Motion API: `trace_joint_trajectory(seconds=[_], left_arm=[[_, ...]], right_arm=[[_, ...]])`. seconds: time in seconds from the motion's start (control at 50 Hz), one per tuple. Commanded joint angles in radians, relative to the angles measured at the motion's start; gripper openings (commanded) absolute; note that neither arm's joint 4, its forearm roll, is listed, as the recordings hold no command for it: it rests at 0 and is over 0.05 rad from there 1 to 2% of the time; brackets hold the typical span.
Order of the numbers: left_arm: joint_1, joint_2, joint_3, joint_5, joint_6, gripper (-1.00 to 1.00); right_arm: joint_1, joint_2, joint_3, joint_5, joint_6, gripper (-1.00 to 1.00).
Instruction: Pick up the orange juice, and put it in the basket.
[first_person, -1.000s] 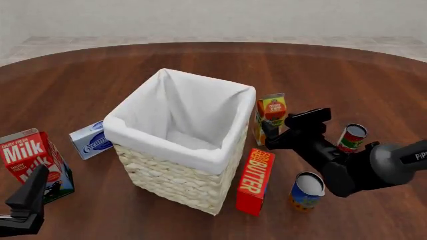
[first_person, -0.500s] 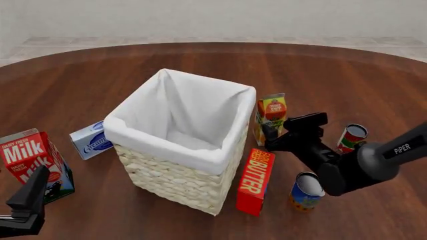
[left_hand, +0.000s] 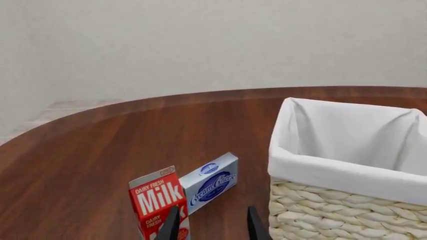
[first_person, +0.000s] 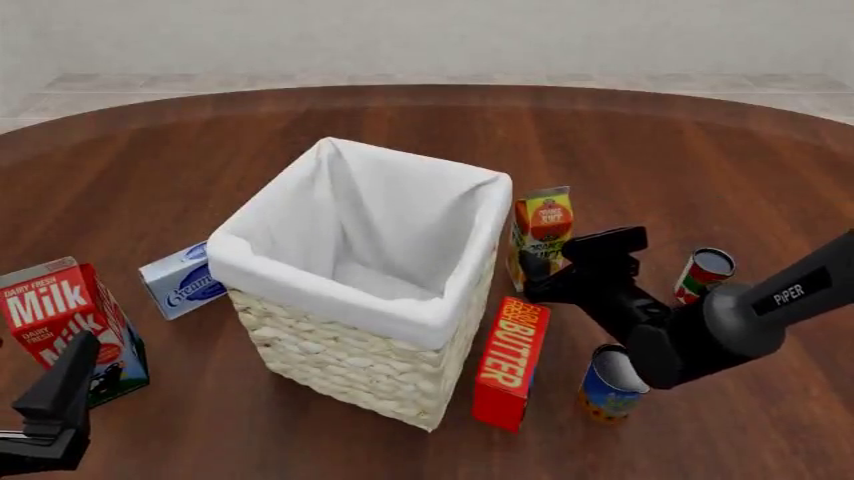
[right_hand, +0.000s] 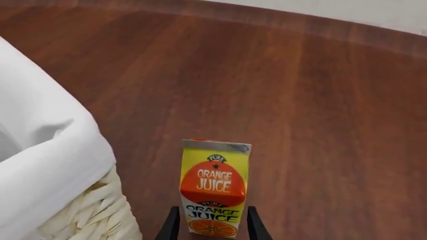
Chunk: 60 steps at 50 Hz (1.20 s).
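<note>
Nearest the viewer, the left gripper (first_person: 54, 405) hangs low at the table's (first_person: 694, 170) near left corner, its fingers (left_hand: 168, 225) parted around nothing, close beside the milk carton (first_person: 60, 325). A blue cream-cheese box (first_person: 183, 279) lies a little farther back. At the near right are a blue-labelled can (first_person: 613, 382) and the red butter box (first_person: 511, 362) (lying flat, beside the basket's right wall). The basket (first_person: 358, 345) fills the centre. The right gripper (right_hand: 211, 227) is spread, one finger on either side of the orange juice's (right_hand: 215, 187) base; contact cannot be judged. The carton stands upright on the table just beside the basket's right wall. A red-labelled can (first_person: 702, 275) stands right of the arm.
</note>
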Motion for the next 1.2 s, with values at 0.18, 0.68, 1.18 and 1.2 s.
trace_joint_trajectory(seconds=[0.18,0.68,1.18,1.2], left_arm=[[0.0,0.0,0.0,0.0,-0.001,1.0],[-0.007,0.0,-0.001,0.001,-0.007,1.0],[-0.007,0.0,-0.001,0.001,-0.009,1.0],[-0.007,0.0,-0.001,0.0,-0.008,1.0]], right_arm=[[0.01,0.006,-0.01,0.008,0.014,1.0],[0.0,0.035,-0.059,0.061,0.025,1.0],[-0.009,0.049,-0.071,0.068,0.022,1.0],[-0.009,0.047,-0.07,0.071,0.021,1.0]])
